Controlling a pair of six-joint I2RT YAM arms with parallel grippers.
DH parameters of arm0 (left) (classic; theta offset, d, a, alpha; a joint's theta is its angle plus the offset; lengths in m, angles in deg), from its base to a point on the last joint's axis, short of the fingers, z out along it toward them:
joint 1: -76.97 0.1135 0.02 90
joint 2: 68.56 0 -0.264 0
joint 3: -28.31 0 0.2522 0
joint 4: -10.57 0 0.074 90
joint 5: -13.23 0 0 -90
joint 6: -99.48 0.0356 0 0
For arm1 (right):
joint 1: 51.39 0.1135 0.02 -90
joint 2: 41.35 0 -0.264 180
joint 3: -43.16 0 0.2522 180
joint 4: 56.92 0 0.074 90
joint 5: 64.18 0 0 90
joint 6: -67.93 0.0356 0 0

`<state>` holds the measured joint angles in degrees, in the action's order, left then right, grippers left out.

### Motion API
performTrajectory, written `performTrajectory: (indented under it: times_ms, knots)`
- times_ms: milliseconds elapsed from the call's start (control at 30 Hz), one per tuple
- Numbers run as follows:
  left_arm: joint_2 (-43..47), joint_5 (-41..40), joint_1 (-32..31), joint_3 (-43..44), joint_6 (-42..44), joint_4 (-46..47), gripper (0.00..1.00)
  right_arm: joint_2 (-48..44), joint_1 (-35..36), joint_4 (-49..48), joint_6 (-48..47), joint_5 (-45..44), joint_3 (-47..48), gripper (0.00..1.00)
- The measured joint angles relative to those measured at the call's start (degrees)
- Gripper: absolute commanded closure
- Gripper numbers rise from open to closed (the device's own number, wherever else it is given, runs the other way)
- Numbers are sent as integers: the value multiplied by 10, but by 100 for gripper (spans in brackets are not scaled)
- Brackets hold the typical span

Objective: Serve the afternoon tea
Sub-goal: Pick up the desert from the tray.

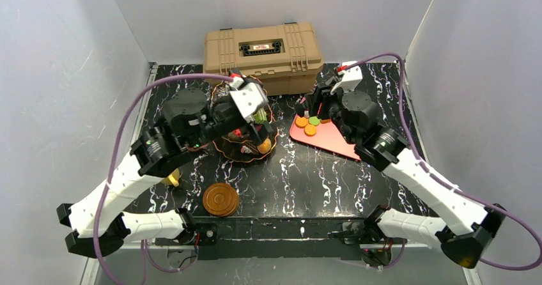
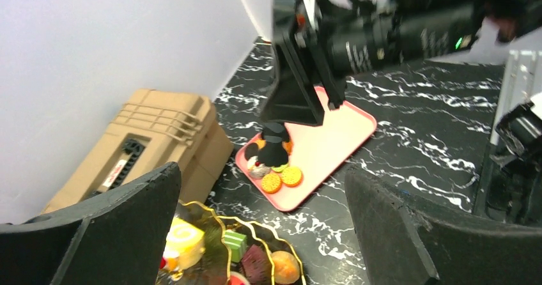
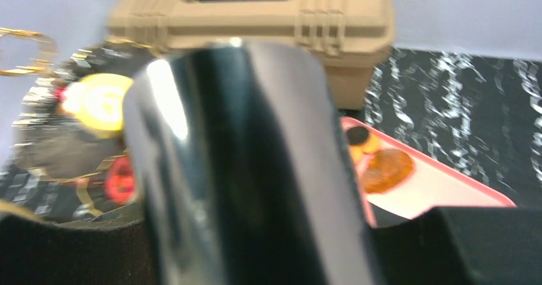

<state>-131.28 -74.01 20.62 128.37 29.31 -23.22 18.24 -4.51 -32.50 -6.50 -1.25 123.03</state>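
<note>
Left gripper (image 2: 262, 189) is wide open and empty, above the stand (image 2: 220, 246) left of the tray. Right gripper (image 2: 275, 143) is up above the tray (image 2: 332, 131) at centre; its opening cannot be determined. 1 saucer (image 1: 220, 199) lies lower centre.

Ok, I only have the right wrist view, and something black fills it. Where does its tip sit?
Observer: The left wrist view shows that tool held up in the right gripper, with its tip in the air above the tray.
Operator: And the left gripper?
Observer: The left gripper is open above the stand, with nothing between its fingers.
Operator: Is a saucer out?
Observer: One saucer sits at the near edge of the table, with nothing on it.
</note>
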Motion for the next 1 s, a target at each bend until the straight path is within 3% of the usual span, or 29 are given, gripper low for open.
performTrajectory:
  times_ms: [367, 567, 1000]
  knots:
    - [20, -26, 99, 81, -31, -79, 2, 137, -160, -125, -23, 56, -96, 45]
    - [9, -32, 137, 81, -41, -116, 2, 229, -168, -167, -41, 105, -73, 47]
    - [2, -30, 181, 81, -69, -130, 2, 296, -184, -268, -86, 130, -65, 45]
